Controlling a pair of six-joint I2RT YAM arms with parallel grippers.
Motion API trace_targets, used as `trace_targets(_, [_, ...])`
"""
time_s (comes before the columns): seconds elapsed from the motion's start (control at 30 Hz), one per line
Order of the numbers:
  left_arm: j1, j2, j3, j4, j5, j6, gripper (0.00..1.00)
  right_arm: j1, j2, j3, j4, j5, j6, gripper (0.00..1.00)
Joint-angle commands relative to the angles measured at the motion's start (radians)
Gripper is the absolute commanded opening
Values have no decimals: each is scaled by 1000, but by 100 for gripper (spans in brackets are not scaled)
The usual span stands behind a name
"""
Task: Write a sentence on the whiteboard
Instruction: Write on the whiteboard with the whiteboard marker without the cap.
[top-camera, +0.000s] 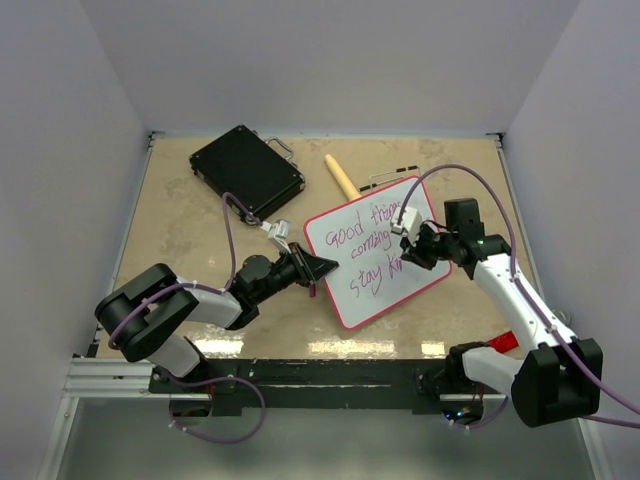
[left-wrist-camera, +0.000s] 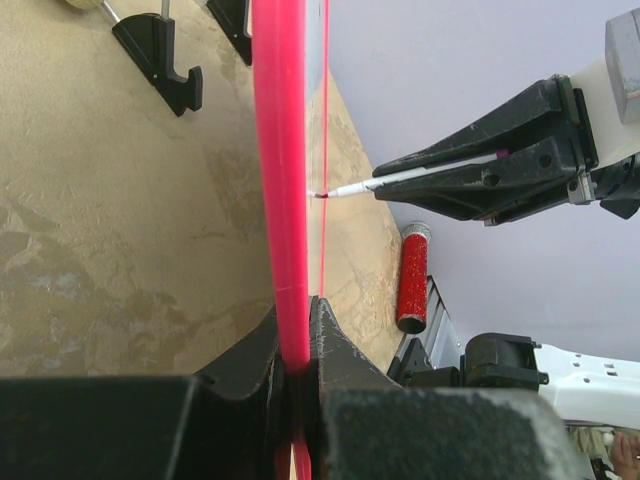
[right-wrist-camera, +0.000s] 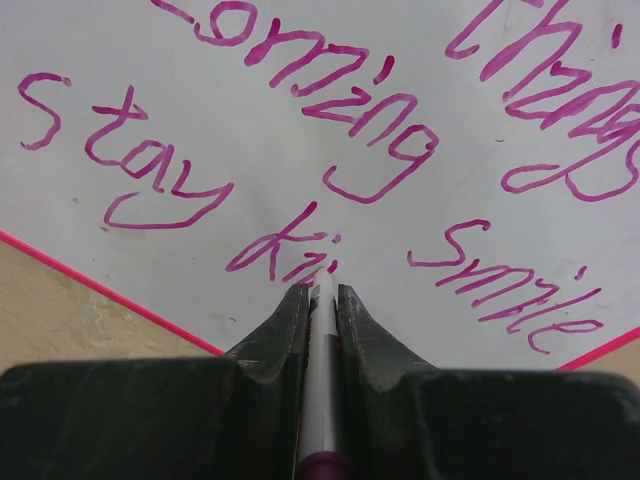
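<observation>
Operator, findings at the moment of inspection.

**Position.** The whiteboard (top-camera: 372, 296) was held askew above the table (top-camera: 180, 230) between your two arms. The black hard case (top-camera: 247, 170) lay beyond its far left corner.

**Left gripper.** Your left gripper (top-camera: 322, 268) was pinched onto the board's left rim. The left wrist view showed the pink edge clamped between the jaws.

**Right gripper.** Your right gripper (top-camera: 415, 245) hung over the board's right half, pressed together on a thin white marker (right-wrist-camera: 322, 380). The marker tip touched the writing face.

**Progress.** The sentence (right-wrist-camera: 330, 150) read "Good things coming stay ki smile". I judged the word "ki" unfinished and the task near its end.

**Handling.**
- The board looked light, thin and stiff.
- Its glossy face would be slippery under a finger pad, and the ink would smear at a touch.
- You were right to take hold at the rim only, well clear of the lettering.
- A panel clamped at one edge could pivot or flex under the pen, so in my judgement the remaining strokes called for light pressure.

**Surroundings.** A red glitter tube (left-wrist-camera: 412, 280) lay off the board's near right side, well apart from it. I judged it no obstruction.
</observation>
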Motion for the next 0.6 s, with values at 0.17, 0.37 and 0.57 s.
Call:
trace_targets(0.17, [-4,-31,9,95,46,46,0,-2,-25,10,99,49,43,0])
trace_targets(0.37, [-4,-34,4,97,43,46,0,-9,-13,7,76,54,32,0])
trace_targets(0.57, [-3,-31,-2,101,38,46,0,-14,-20,-5,38,52,7,0])
